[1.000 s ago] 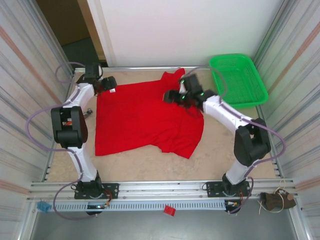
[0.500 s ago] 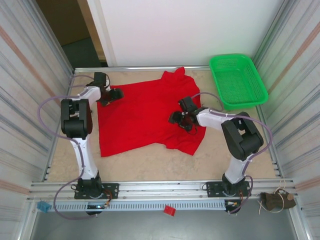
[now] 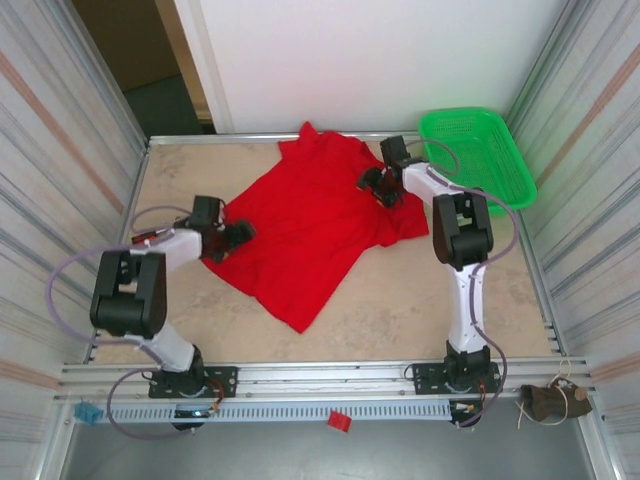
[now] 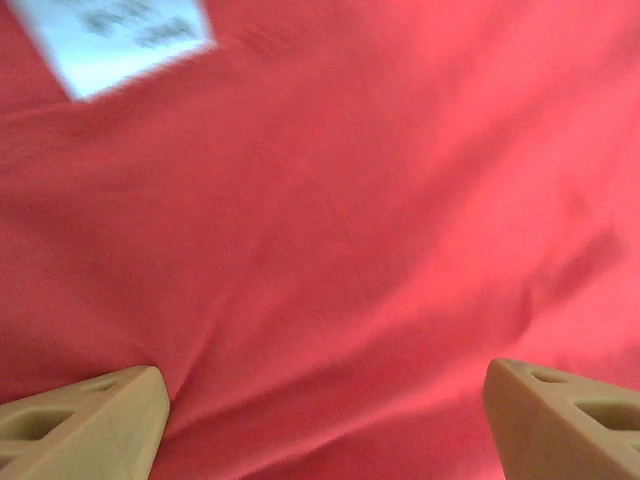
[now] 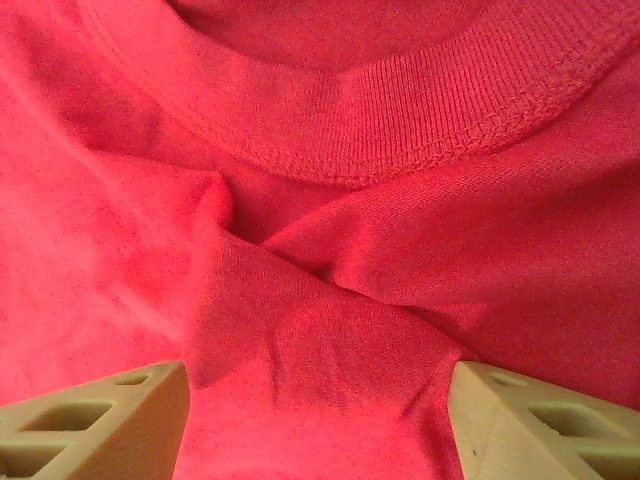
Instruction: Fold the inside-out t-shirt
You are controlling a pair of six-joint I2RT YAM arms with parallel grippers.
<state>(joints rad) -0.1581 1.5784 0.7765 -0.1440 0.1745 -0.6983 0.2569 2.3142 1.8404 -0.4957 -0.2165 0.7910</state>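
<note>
Beige tabletop [image 3: 420,300], metal walls around. Left pincer [image 3: 240,232] spread wide, red t-shirt [image 3: 310,220] right under it, white tag [image 4: 115,35] beyond tips, print too blurry to read. Right pincer [image 3: 378,182] apart too, ribbed collar [image 5: 400,110] just ahead. Green mesh basket [image 3: 478,150] just beside it, bare floor showing. Shirt swung diagonal since a second ago.

white label [image 4: 115,35]: pretty blurred, clipped by top edge, print can't be made out | left gripper [image 4: 325,415] and right gripper [image 5: 318,415]: fingers cropped at bottom edge | t-shirt [image 5: 320,230]: cut off all round
</note>
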